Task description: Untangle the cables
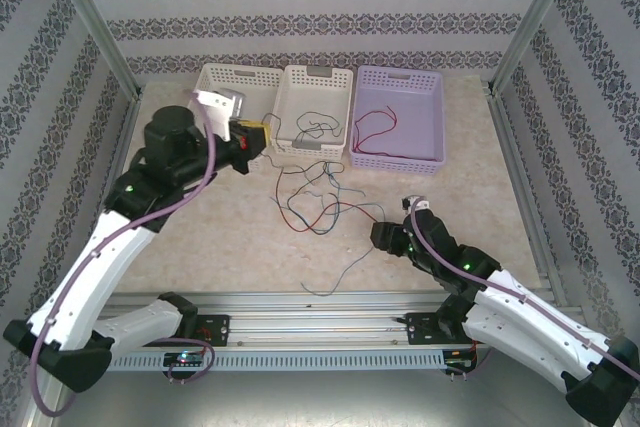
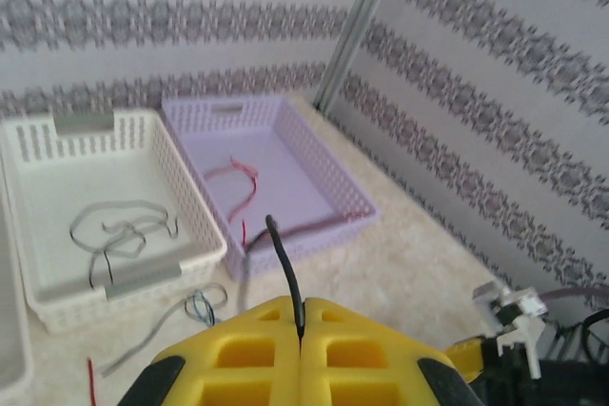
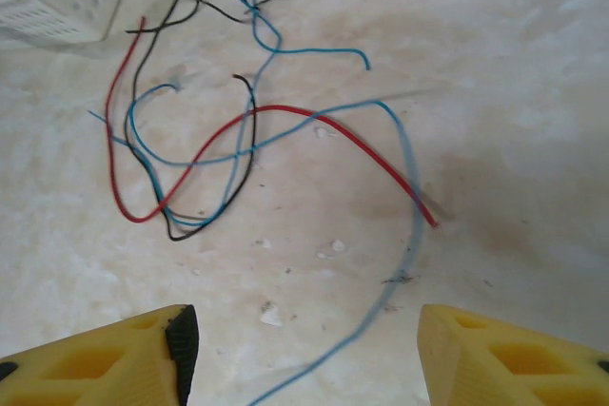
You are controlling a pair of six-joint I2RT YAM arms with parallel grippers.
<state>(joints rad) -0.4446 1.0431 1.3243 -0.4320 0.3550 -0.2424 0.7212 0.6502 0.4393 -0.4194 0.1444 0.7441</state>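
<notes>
From above, the cables (image 1: 318,202) lie in a loose tangle in the middle of the table (image 1: 230,237), between the two arms. The crossings are too fine to read here.

In the left wrist view, the left gripper (image 2: 300,325) is closed tightly on a thin black cable (image 2: 284,268), which stands up from it.

The right wrist view shows the crossings clearly. The right gripper (image 3: 304,344) is spread wide and holds nothing, and a blue cable (image 3: 404,225) runs on the table between its jaws. The wires look light and floppy, so I would take one near a free end.

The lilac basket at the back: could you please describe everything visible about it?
The lilac basket is a rectangular, open-topped plastic tray with perforated lattice walls and a handle slot in its far end. It stands upright on the table at the back, rightmost of three, close against the white basket. Inside, one red cable lies loosely curled on its floor.
</notes>
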